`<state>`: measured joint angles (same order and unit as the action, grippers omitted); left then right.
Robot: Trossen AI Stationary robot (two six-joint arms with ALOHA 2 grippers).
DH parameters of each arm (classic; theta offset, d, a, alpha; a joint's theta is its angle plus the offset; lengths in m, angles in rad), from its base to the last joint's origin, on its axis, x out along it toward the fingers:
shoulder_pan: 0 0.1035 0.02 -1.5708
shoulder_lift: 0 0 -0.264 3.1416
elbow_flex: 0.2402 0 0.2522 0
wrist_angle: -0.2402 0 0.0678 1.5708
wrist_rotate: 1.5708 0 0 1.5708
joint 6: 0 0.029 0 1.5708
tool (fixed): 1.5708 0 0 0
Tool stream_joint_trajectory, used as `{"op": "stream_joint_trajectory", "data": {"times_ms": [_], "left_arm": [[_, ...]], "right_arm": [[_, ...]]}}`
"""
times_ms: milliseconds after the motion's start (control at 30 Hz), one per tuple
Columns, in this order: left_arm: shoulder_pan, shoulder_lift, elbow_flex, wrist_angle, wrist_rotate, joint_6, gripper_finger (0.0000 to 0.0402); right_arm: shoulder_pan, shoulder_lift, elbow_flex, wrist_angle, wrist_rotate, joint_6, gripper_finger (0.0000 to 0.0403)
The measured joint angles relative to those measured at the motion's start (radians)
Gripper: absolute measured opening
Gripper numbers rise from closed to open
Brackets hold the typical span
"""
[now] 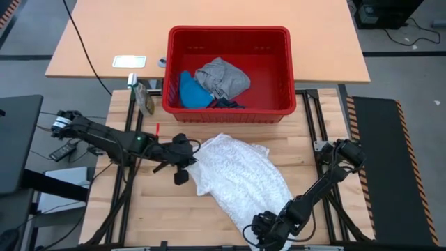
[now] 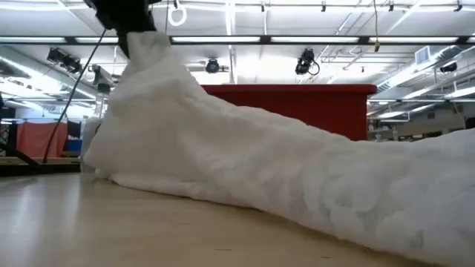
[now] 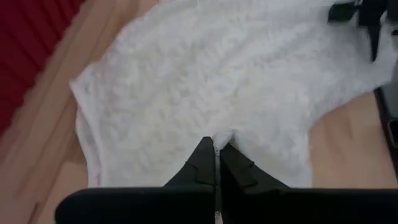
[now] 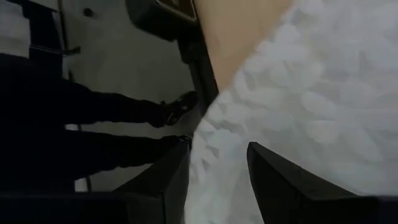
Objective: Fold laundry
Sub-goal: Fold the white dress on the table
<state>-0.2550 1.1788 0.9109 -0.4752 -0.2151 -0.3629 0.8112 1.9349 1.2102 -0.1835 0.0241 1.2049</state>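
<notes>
Laundry here means mainly the white lacy garment (image 1: 240, 174), which lies spread on the wooden table (image 1: 139, 223) in front of the red basket (image 1: 230, 111). Its long axis runs diagonally, from the left gripper (image 1: 187, 162) near the basket side down to the right gripper (image 1: 259, 236) at the table's near edge. The left gripper is clenched on one edge of the cloth; in the left wrist view its fingers (image 3: 205, 165) are pressed together with a small fold of lace between them, and the low view shows this end lifted into a peak. The right gripper has its jaws half apart over the opposite end of the cloth, and does not hold that end yet. I judge that the right gripper is about to take the other end for folding. The grey garment (image 1: 223, 77), the blue garment (image 1: 189, 89) and a dark navy garment (image 1: 226, 104) wait in the basket.
</notes>
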Motion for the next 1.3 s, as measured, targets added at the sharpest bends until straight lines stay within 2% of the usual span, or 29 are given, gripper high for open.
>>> {"op": "stream_joint_trajectory", "data": {"times_ms": [267, 400, 500, 600, 633, 733, 867, 1000, 1167, 1233, 1300], "left_arm": [[0.019, 0.001, 0.000, -0.126, -0.015, -0.134, 0.0000], [0.018, 0.000, 0.000, -0.209, -0.016, -0.155, 0.0000], [0.018, 0.001, 0.000, -0.247, -0.016, -0.160, 0.0000], [0.019, -0.002, -0.001, -0.250, -0.024, -0.173, 0.0000], [0.019, -0.004, -0.001, -0.247, -0.025, -0.177, 0.0000], [0.018, -0.017, -0.001, -0.244, -0.026, -0.197, 0.0000], [0.012, -0.063, 0.028, -0.247, -0.027, -0.212, 0.0000], [0.002, -0.128, 0.147, -0.280, -0.046, -0.196, 0.0000], [-0.043, -0.160, 0.412, -0.342, -0.117, -0.121, 0.0000], [-0.066, -0.161, 0.521, -0.346, -0.144, -0.081, 0.0000], [-0.083, -0.160, 0.619, -0.351, -0.158, -0.034, 0.0000]], "right_arm": [[0.021, 0.090, 0.003, 0.012, 0.039, -0.199, 0.0170], [0.020, 0.128, 0.008, -0.006, 0.039, -0.189, 0.0160], [0.011, 0.125, 0.012, -0.066, 0.038, -0.118, 0.0118], [-0.003, 0.104, 0.008, -0.145, 0.030, -0.098, 0.0036], [-0.009, 0.091, 0.006, -0.174, 0.025, -0.102, 0.0019], [-0.036, 0.031, 0.000, -0.292, 0.013, -0.105, 0.0009], [-0.073, -0.117, 0.010, -0.571, 0.021, -0.140, 0.0005], [-0.092, -0.304, 0.103, -0.923, 0.073, -0.217, 0.0003], [-0.116, -0.490, 0.288, -1.267, 0.220, -0.271, 0.0002], [-0.123, -0.540, 0.371, -1.366, 0.287, -0.283, 0.0002], [-0.131, -0.583, 0.444, -1.387, 0.364, -0.315, 0.0002]]}}
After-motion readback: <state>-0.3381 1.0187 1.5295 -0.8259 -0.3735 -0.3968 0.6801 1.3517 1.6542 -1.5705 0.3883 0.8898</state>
